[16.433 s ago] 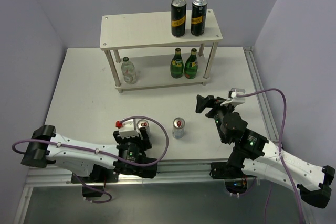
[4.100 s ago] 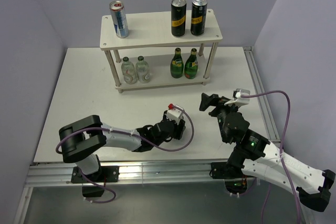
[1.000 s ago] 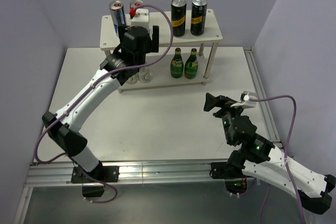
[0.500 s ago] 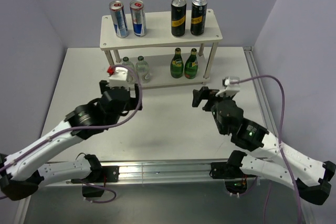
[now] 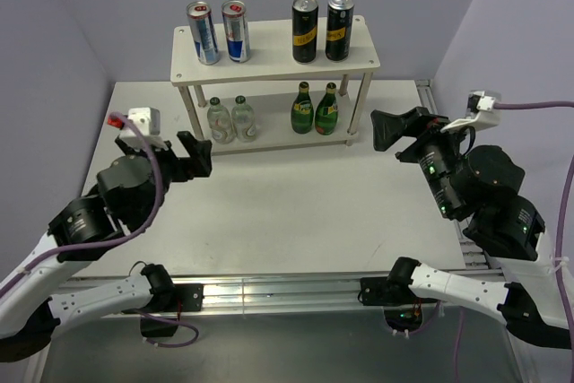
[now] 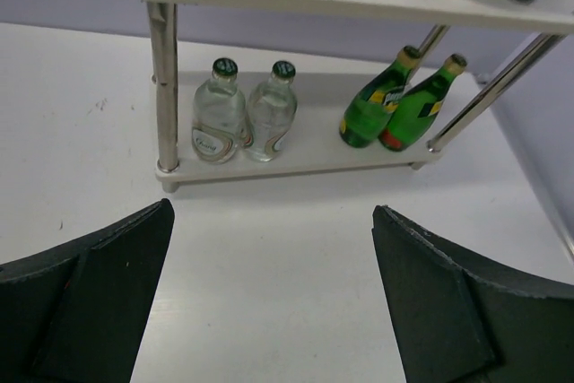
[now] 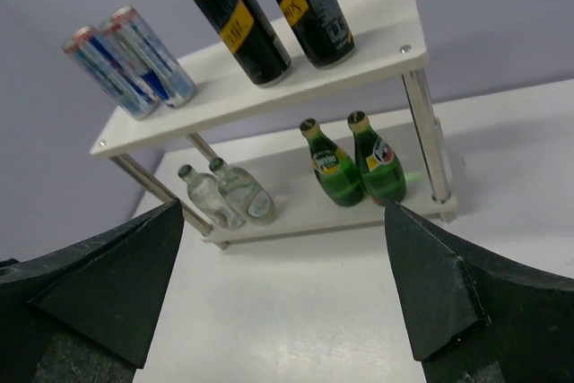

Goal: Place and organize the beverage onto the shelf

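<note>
The cream two-tier shelf (image 5: pixel 269 58) stands at the back of the table. Two slim silver-blue-red cans (image 5: pixel 204 33) (image 5: pixel 236 31) stand on its top board at the left. Two clear bottles (image 5: pixel 218 120) (image 5: pixel 242 118) and two green bottles (image 5: pixel 302 108) (image 5: pixel 327 109) stand on the lower board. My left gripper (image 5: pixel 199 157) is open and empty, left of the shelf front. My right gripper (image 5: pixel 381 130) is open and empty, right of the shelf. The left wrist view shows the clear bottles (image 6: pixel 218 114) and green bottles (image 6: pixel 372 105) beyond the open gripper (image 6: pixel 273 221). The right wrist view shows the slim cans (image 7: pixel 152 58) past the open gripper (image 7: pixel 282 221).
Two taller black cans with yellow labels (image 5: pixel 305 29) (image 5: pixel 339 27) stand on the top board at the right, and also show in the right wrist view (image 7: pixel 235 20). Lilac walls close in the white table (image 5: pixel 296 213) on three sides.
One second ago my left gripper was at the top board with the second slim can; that can now stands free. Both arms have drawn back and risen, left arm leftward, right arm rightward.
</note>
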Controlling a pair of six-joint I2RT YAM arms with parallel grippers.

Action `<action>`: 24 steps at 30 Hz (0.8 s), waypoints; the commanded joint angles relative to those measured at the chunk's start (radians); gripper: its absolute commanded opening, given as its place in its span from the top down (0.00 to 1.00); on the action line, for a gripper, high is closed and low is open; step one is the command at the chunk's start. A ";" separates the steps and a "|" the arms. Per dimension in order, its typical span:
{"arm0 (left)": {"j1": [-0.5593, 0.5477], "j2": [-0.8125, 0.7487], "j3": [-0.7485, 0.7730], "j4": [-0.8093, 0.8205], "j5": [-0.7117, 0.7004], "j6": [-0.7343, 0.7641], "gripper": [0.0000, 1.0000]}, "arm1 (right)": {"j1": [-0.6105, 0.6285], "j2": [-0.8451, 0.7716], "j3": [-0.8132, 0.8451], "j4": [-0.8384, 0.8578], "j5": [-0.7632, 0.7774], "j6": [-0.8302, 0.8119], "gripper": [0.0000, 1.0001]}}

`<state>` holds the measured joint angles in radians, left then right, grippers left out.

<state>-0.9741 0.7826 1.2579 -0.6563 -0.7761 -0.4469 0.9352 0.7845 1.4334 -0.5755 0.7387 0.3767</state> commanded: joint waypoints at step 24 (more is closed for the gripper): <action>0.000 0.043 -0.023 0.003 -0.022 0.020 0.01 | -0.003 -0.013 -0.025 -0.040 -0.016 -0.059 0.00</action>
<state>-0.9741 0.8280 1.2152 -0.6628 -0.7826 -0.4385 0.9352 0.7856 1.4151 -0.6392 0.7242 0.3416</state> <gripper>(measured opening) 0.994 0.998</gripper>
